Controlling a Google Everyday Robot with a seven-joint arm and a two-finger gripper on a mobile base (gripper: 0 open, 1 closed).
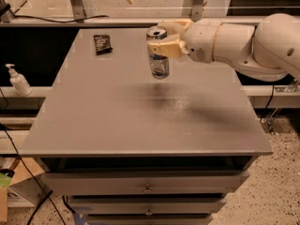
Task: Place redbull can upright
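The redbull can (159, 62) is a slim blue-and-silver can with a silver top. It hangs nearly upright in the air above the far middle of the grey table (117, 121). My gripper (161, 43) comes in from the right on a white arm (243, 43). Its tan fingers (164, 48) are shut on the can's upper part. The can's bottom is clear of the tabletop, and its shadow lies below and to the right.
A small dark packet (102, 44) lies at the table's far left. A white pump bottle (18, 80) stands on a ledge off the left side. Drawers (147, 184) sit below the front edge. A rail and glass wall run behind the table.
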